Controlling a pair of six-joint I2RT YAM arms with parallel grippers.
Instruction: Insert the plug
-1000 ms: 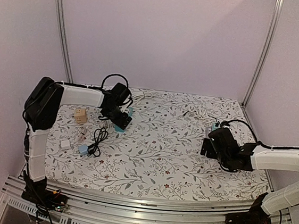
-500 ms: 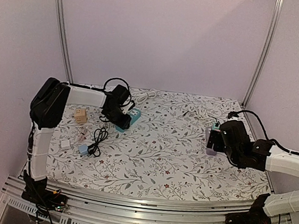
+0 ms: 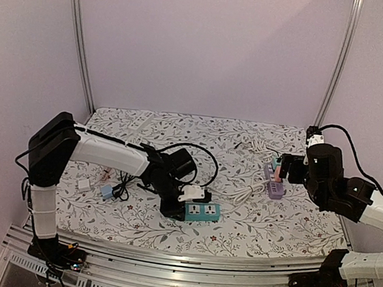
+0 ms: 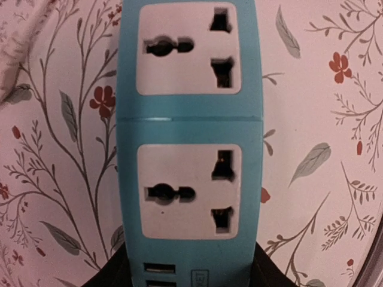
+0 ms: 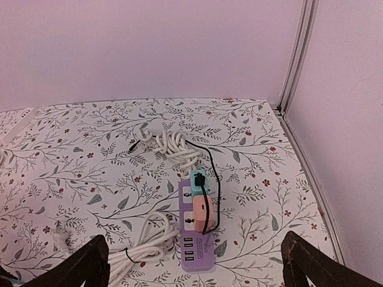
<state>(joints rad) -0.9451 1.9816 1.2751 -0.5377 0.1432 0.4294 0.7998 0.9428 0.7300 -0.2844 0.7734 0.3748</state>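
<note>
A blue power strip (image 3: 203,212) with two white sockets (image 4: 189,191) and USB ports lies on the flowered cloth at the front middle. My left gripper (image 3: 186,203) is shut on its USB end, black fingers (image 4: 122,270) against both sides. A purple power strip (image 5: 194,236) lies at the right, with a teal adapter (image 5: 198,177) and a pink adapter (image 5: 203,211) plugged in, joined by a black cable. Behind it a white plug (image 5: 142,133) ends a coiled white cord (image 5: 173,145). My right gripper (image 3: 290,169) hangs above the purple strip, wide open and holding nothing.
A small light-blue charger (image 3: 106,191) with a black cable (image 3: 125,186) and a white cube (image 3: 84,183) lie at the left. A bundled white cord (image 5: 140,242) rests left of the purple strip. Metal posts (image 3: 337,63) and walls close in the back and sides.
My left gripper closed on the blue power strip and carried it from the back left to the front middle. The right arm lifted and drew back over the purple strip.
</note>
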